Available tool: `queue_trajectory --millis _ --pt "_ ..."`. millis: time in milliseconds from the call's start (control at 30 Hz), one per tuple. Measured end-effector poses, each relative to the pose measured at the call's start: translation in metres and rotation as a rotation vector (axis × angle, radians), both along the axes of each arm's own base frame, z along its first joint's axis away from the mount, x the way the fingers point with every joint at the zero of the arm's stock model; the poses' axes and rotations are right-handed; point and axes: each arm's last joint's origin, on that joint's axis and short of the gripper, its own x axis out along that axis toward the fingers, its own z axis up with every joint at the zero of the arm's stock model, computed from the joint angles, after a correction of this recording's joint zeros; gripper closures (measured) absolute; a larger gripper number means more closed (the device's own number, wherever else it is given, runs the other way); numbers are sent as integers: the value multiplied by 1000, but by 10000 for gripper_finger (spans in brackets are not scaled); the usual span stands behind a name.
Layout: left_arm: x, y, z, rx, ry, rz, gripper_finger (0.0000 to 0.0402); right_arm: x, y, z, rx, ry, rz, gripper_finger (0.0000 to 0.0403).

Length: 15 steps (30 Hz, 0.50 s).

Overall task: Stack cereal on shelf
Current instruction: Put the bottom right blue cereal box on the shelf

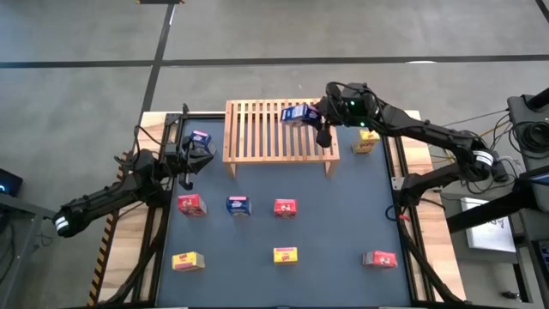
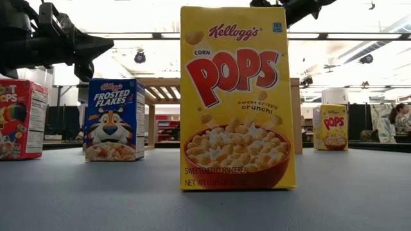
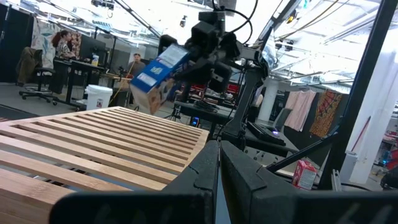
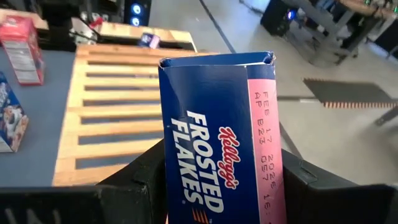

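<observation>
Right gripper (image 1: 307,115) clamps 1 Frosted Flakes box (image 1: 294,113) above the slatted wooden shelf (image 1: 257,137) below it; best lowered level, released gently.

Even overhead light; ceiling lamps (image 2: 140,56) glare bright beyond the left gripper (image 3: 217,180), itself near and blurred; soft shadows under boxes; backgrounds out of focus.

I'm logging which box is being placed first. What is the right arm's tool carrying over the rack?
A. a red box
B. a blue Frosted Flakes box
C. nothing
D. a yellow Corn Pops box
B: the right tool is shut on a blue Frosted Flakes box, held above the wooden rack in the high view.
</observation>
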Motion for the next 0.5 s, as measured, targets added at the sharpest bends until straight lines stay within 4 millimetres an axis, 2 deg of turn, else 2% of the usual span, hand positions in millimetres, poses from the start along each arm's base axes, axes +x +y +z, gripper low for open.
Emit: queue_trajectory --millis 267,500 --pt "0 0 0 0 0 1 402 -6 -6 17 -27 -3 -15 223" --pt "0 0 0 0 0 0 402 -18 -29 24 54 -5 48 223"
